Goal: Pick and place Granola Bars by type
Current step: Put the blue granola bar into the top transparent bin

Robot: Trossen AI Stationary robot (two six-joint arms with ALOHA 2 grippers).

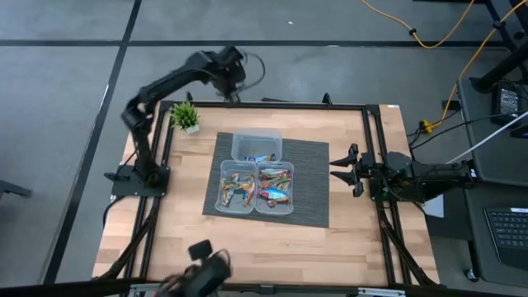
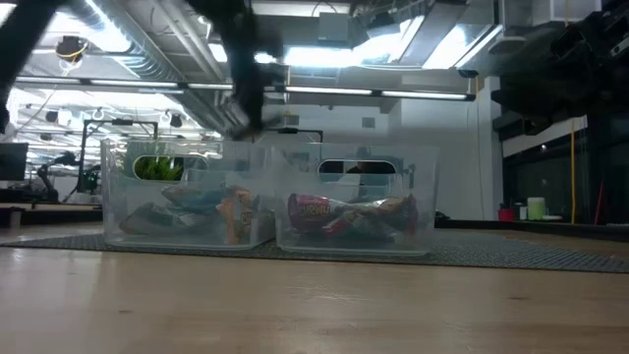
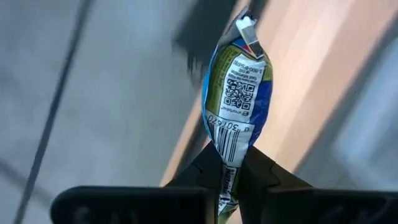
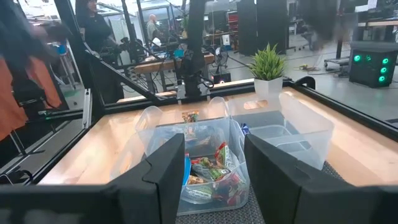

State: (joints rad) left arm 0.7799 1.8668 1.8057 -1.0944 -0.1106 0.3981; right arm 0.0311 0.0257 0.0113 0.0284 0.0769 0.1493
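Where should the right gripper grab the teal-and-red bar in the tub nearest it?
Likely from straight above: the tub walls block the right gripper sideways. Pinch the teal-and-red bar across its narrow width, mid-length; it seems to lie flat on top.

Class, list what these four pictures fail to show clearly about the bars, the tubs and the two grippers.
- Brand of the bar pinched in the left gripper: left wrist view, print too small.
- Left gripper in the high view: blurred, bar not visible.
- Bar count in the tubs: high view, too small, piled.
- Tub contents: low view, cloudy walls.
- Right gripper: its own fingers hide part of the tubs.
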